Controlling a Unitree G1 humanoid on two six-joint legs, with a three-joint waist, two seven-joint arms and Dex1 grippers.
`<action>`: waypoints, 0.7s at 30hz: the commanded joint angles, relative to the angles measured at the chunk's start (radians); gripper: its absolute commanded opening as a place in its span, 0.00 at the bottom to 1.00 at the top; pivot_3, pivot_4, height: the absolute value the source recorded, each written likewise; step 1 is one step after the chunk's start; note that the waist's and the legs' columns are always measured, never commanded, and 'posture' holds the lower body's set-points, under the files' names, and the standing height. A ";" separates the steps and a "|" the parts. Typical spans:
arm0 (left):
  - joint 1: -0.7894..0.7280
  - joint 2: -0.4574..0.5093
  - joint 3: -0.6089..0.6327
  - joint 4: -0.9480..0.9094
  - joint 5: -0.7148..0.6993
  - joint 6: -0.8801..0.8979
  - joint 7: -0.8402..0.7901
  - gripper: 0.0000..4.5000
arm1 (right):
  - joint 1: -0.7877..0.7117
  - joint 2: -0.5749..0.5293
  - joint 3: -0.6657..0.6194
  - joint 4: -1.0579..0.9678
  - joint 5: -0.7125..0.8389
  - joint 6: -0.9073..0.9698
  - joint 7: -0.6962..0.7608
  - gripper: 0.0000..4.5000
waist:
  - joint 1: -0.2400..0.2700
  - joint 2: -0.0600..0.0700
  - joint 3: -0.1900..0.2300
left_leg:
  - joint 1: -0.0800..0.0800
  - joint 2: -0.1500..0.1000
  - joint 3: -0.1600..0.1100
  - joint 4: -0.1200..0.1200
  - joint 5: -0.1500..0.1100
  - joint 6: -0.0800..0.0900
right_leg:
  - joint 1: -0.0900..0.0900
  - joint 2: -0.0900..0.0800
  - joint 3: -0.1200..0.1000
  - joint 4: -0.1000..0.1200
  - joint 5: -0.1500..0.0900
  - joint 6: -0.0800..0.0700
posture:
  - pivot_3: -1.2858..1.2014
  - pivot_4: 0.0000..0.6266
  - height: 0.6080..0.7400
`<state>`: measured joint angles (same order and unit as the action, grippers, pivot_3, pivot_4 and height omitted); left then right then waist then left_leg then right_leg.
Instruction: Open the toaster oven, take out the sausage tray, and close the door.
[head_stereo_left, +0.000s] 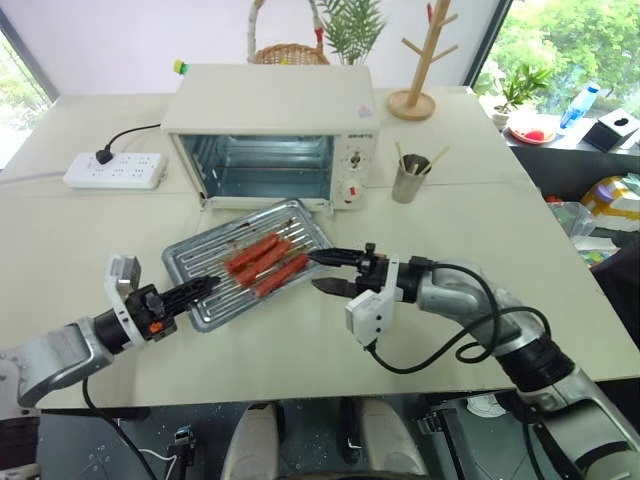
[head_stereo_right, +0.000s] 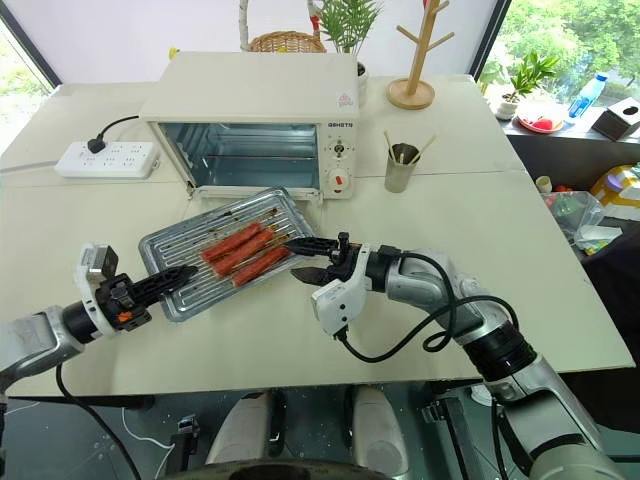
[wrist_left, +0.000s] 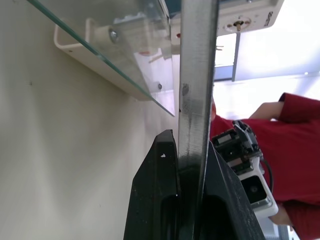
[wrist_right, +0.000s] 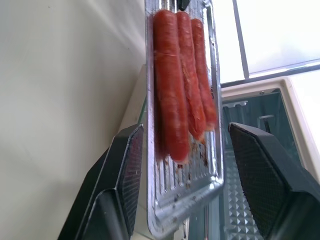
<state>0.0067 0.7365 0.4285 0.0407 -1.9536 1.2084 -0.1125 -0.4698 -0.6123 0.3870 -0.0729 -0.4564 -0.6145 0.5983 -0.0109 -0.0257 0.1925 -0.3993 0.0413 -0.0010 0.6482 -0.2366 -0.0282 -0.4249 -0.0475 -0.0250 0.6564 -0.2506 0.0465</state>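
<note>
Sausages, three of them side by side, lie on the sausage tray (head_stereo_left: 245, 262), which sits out in front of the toaster oven (head_stereo_left: 270, 135) at a slant, over the lowered door (wrist_left: 107, 50) and the cream surface (head_stereo_left: 480, 240). The oven's mouth stands open and its glass door is folded down flat, its white bar handle towards the robot.

The left claw (head_stereo_left: 200, 288) is clenched on the tray's near left corner; from its wrist the two black fingers (wrist_left: 155, 195) pinch the thin metal rim edge-on. The right claw (head_stereo_left: 322, 270) is at the tray's right end with its jaws released, one finger above the rim and one below, and from its wrist the padded fingers (wrist_right: 127, 165) stand apart on either side of the tray's end without clamping it.

Behind the oven are a wicker basket (head_stereo_left: 290, 50) and a potted plant (head_stereo_left: 352, 25). A white power strip (head_stereo_left: 115, 170) with a black plug lies to the oven's left. To its right stand a metal cup (head_stereo_left: 410, 178) holding sticks and a wooden mug tree (head_stereo_left: 420, 70). A person in a red top (wrist_left: 280, 135) shows past the tray in the left wrist view.
</note>
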 joint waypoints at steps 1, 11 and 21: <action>0.016 -0.005 0.063 -0.016 -0.019 -0.003 -0.020 0.00 | 0.024 -0.034 -0.046 -0.057 0.035 -0.004 0.007 0.54 | 0.000 0.000 0.000 | 0.000 0.000 0.000 0.000 0.000 0.000 | 0.000 0.000 0.000 0.000 0.000 0.000 | 0.52 0.24 1.00; 0.117 -0.063 0.250 -0.062 -0.019 -0.034 -0.019 0.00 | 0.111 -0.127 -0.100 -0.004 0.035 -0.045 -0.015 0.54 | -0.003 0.000 0.000 | 0.000 0.000 0.001 0.000 0.000 0.000 | 0.000 0.000 0.000 -0.001 0.000 0.000 | 0.52 0.24 1.00; 0.271 -0.127 0.539 -0.144 -0.019 -0.101 -0.030 0.00 | 0.145 -0.086 -0.162 0.092 0.102 0.100 -0.024 0.54 | 0.001 -0.001 -0.001 | 0.000 0.001 0.001 -0.001 0.000 0.000 | 0.000 0.000 0.000 -0.003 -0.002 -0.004 | 0.52 0.24 1.00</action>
<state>0.2661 0.6104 0.8993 -0.0572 -1.9525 1.1200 -0.1180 -0.3222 -0.7038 0.2546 0.0231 -0.3781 -0.5245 0.5904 -0.0100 -0.0266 0.1920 -0.3992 0.0421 0.0002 0.6477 -0.2368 -0.0283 -0.4243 -0.0473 -0.0249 0.6529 -0.2527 0.0425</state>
